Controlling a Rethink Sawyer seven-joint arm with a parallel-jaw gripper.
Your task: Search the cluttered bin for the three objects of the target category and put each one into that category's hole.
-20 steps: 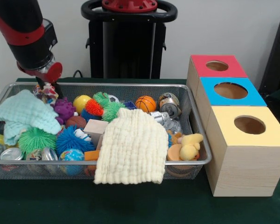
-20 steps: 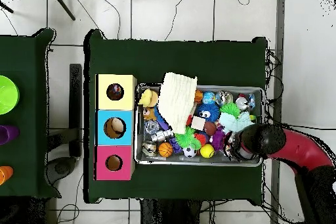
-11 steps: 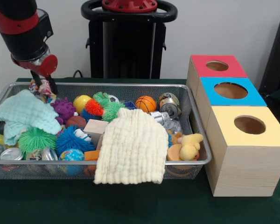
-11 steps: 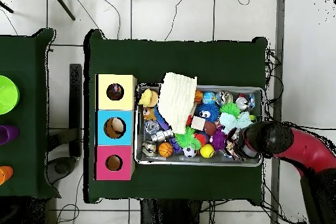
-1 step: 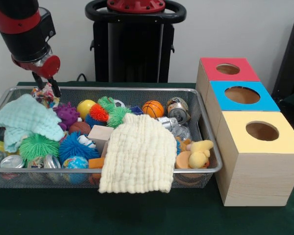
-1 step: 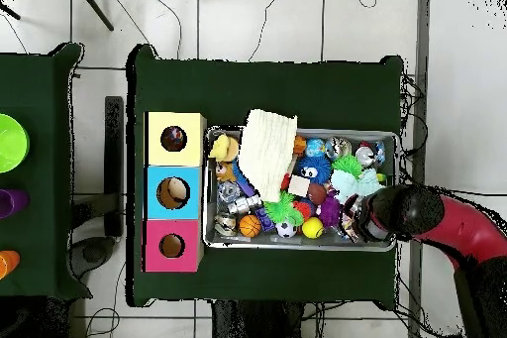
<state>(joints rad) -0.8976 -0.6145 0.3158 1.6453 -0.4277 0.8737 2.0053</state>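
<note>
Gripping a small multicoloured toy point(image 5: 46, 93) at the back corner of the wire bin point(image 5: 206, 147), just above the rim; gripper point(image 5: 45, 87) closed on it, two dark fingers point(image 5: 54, 89) straddling the patterned bundle. Hanging beneath a red and black arm point(image 5: 24, 34) that enters from the upper corner. Lying just beside, inside the bin: a pale green cloth point(image 5: 27, 117), a purple spiky ball point(image 5: 67, 114), a yellow ball point(image 5: 85, 107) and a green spiky ball point(image 5: 38, 145). Filling the middle of the bin: a blue fuzzy ball point(image 5: 74, 145), a wooden block point(image 5: 100, 134), a small basketball point(image 5: 153, 108) and crushed cans point(image 5: 178, 110). Draping over the near rim: a cream knitted cloth point(image 5: 134, 156), with a yellow plush duck point(image 5: 200, 152) next to it. Standing beside the bin on the green table point(image 5: 137, 215): three boxes in a row, each with a round hole on top, red box point(image 5: 228, 69) farthest, blue box point(image 5: 242, 95) between, yellow box point(image 5: 259, 134) nearest. From overhead, same arm point(image 6: 446, 225) reaching over the bin's end opposite the boxes.
</note>
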